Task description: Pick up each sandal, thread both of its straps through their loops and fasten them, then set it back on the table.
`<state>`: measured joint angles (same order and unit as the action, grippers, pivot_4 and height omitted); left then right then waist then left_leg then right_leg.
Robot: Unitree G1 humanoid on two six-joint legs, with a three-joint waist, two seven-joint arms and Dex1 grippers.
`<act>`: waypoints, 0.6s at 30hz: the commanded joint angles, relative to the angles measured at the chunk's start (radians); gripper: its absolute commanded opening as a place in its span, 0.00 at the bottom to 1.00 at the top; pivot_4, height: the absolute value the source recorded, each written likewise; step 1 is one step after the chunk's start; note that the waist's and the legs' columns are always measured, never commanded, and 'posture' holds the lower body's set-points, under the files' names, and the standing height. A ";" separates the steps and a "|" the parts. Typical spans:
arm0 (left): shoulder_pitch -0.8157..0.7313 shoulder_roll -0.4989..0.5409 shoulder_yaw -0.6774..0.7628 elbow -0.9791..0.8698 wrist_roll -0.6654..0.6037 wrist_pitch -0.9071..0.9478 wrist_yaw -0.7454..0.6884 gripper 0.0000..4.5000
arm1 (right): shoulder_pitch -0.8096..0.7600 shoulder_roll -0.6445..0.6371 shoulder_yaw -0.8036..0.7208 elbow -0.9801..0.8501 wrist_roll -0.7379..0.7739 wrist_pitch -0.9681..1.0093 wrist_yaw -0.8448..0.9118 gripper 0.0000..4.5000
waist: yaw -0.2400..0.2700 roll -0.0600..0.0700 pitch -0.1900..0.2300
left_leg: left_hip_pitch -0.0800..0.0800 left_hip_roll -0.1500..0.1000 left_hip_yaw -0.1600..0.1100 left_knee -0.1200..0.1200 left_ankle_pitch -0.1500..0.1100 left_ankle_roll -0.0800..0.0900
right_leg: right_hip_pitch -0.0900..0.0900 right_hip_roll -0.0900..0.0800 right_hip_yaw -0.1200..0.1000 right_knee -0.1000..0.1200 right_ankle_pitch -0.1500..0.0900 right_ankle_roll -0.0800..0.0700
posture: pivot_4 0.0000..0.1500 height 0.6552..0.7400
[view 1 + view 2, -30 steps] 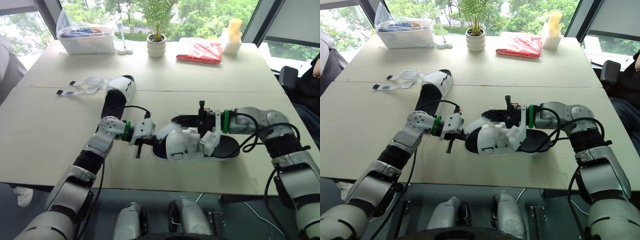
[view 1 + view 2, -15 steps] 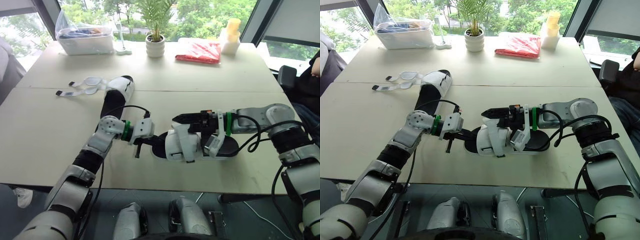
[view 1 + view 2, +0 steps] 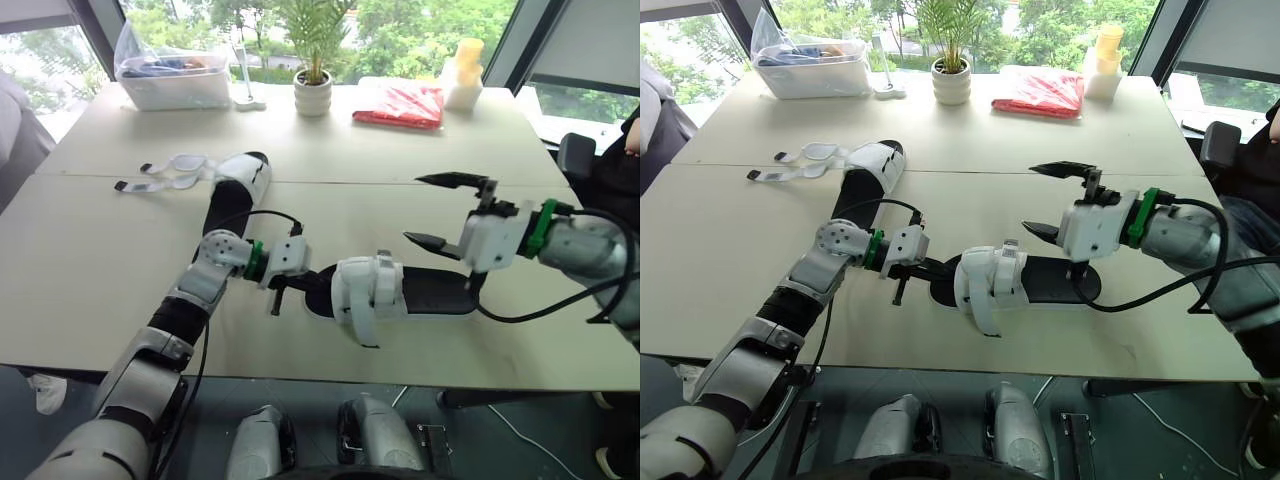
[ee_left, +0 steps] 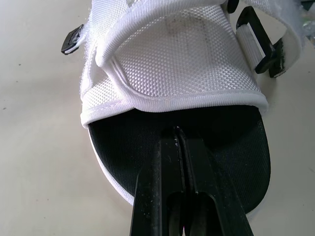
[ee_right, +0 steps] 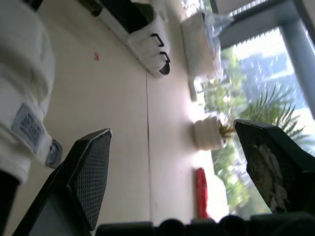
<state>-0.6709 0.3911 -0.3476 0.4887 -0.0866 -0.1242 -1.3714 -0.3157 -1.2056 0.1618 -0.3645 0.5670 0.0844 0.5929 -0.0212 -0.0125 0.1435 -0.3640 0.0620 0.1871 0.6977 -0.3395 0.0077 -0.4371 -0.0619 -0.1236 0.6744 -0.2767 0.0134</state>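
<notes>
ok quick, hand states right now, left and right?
Left hand: closed, tips on the near sandal, on its black footbed.
Right hand: open, holding nothing, near that sandal's heel end.

Daylight comes in through the tall windows beyond the pale beige table, and the tabletop is evenly bright. A thin, soft shadow lies under the black-soled white mesh sandal. In the right wrist view the glass glares to white around the white potted palm. The left wrist view is mildly, evenly lit.
</notes>
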 commanded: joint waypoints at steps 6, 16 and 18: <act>0.032 0.000 -0.041 0.012 0.038 -0.005 -0.016 0.00 | 0.246 -0.214 -0.198 -0.332 1.022 0.654 -0.143 0.95 | 0.007 -0.002 0.000 | 0.001 0.000 -0.003 -0.002 -0.001 0.002 | 0.004 0.000 -0.004 -0.007 0.000 -0.001 | 1.00 0.86; 0.024 0.000 -0.039 0.017 0.039 -0.007 -0.015 0.00 | 0.216 0.019 -0.070 -0.218 1.160 0.793 -0.402 0.95 | 0.007 -0.006 -0.001 | -0.001 0.000 -0.003 -0.002 -0.002 0.003 | 0.004 0.000 -0.004 -0.009 0.001 -0.001 | 1.00 0.86; 0.023 0.004 -0.038 0.016 0.039 -0.006 -0.018 0.00 | 0.188 0.082 -0.039 -0.177 1.133 0.817 -0.432 0.95 | 0.008 -0.006 -0.001 | -0.001 0.000 -0.003 -0.002 -0.002 0.003 | 0.004 0.000 -0.004 -0.009 0.001 -0.001 | 1.00 0.86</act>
<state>-0.6648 0.3851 -0.3508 0.4902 -0.0864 -0.1393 -1.3715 -0.1102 -1.1492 0.1117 -0.5581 1.7026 0.8860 0.1853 -0.0131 -0.0185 0.1428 -0.3648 0.0620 0.1840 0.6959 -0.3411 0.0103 -0.4330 -0.0616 -0.1280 0.6656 -0.2761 0.0128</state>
